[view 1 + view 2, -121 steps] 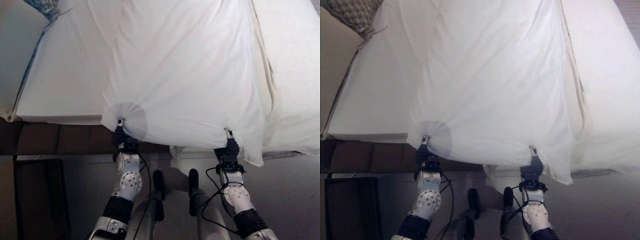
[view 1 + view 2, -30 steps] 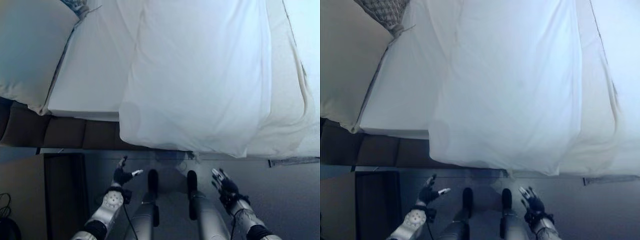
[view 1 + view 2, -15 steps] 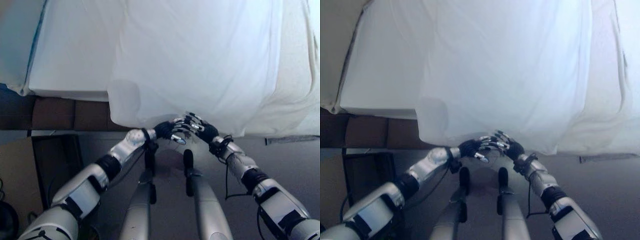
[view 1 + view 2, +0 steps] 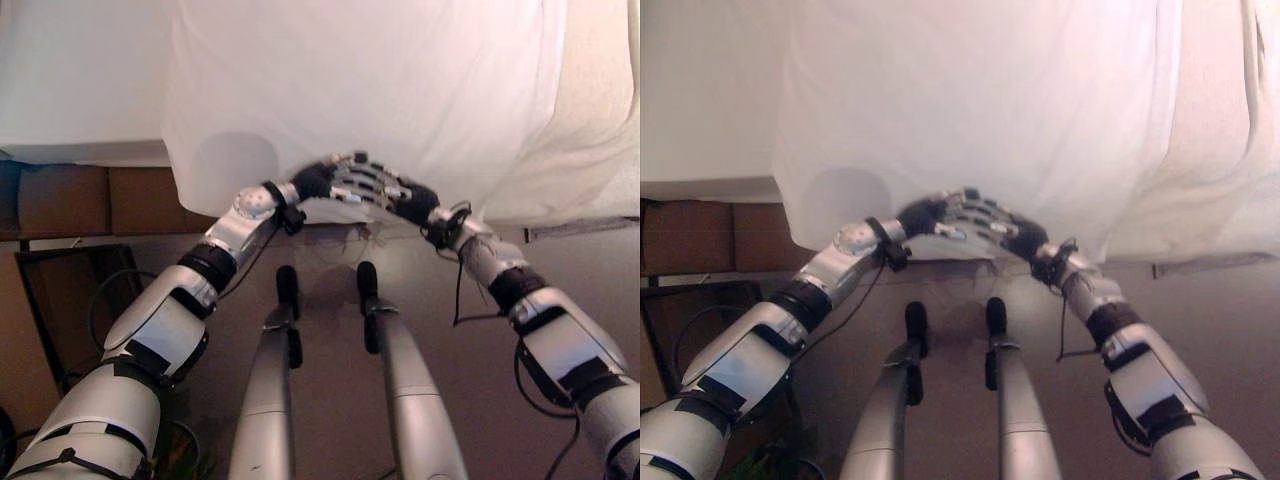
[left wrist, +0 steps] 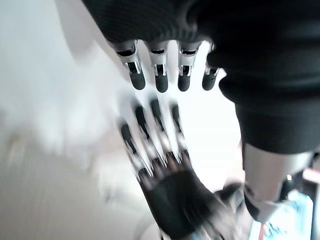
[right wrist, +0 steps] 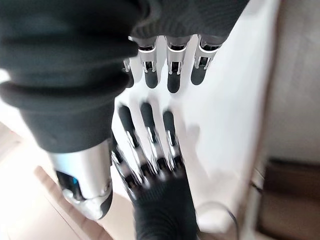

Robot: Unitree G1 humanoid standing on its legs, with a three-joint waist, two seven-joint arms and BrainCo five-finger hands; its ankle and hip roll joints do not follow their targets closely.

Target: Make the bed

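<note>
Left hand (image 4: 318, 181) and right hand (image 4: 405, 199) are meeting, fingers straight and holding nothing, at the sheet (image 4: 360, 90) hem, bed extending ahead.

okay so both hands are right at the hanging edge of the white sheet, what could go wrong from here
1. The left hand and right hand meet fingertip to fingertip at the white sheet hem; they could bump each other.
2. Both hands are open, so nothing grips the cloth; a push may only bunch it.
3. The sheet overhangs the mattress edge near the floor and could slide further off.
</note>
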